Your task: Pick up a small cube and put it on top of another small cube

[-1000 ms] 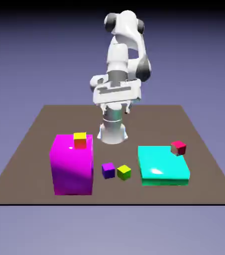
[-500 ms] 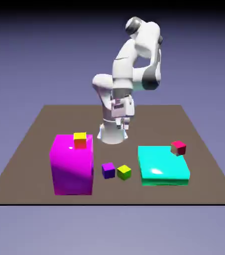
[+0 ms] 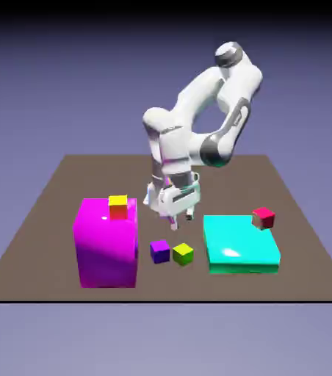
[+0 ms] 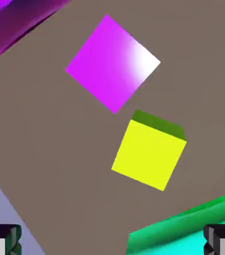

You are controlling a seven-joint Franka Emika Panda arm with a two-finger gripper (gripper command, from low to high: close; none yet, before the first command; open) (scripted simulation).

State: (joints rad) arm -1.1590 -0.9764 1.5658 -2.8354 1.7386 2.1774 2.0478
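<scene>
Seen from the near side, the brown tabletop (image 3: 220,288) ended in a straight near edge. At the near left stood the tall magenta block (image 3: 108,246), its upper edge rounded; at the near right lay the low turquoise slab (image 3: 240,241), flat on the table. Between these two larger bodies sat two small cubes. The lime cube (image 3: 183,254), which was the task's cube, rested on the tabletop nearer the slab, and the purple cube (image 3: 160,251) rested just beside it to the left. The hand view showed the pair apart, with a narrow strip of table between them, each turned at a different angle.

A yellow-topped orange cube (image 3: 117,207) appeared at the top of the magenta block, toward its right side. A red cube (image 3: 263,218) appeared at the far right corner of the turquoise slab; whether it touched the slab could not be told.

Farther off, the two-finger gripper (image 3: 182,221) hung pointing downward, above and beyond the small cubes. Its fingers were spread wide, their tips set at the lower left and lower right of the hand view. Behind the gripper, the white Franka Panda arm (image 3: 198,99) rose in a bent loop that leaned to the right
</scene>
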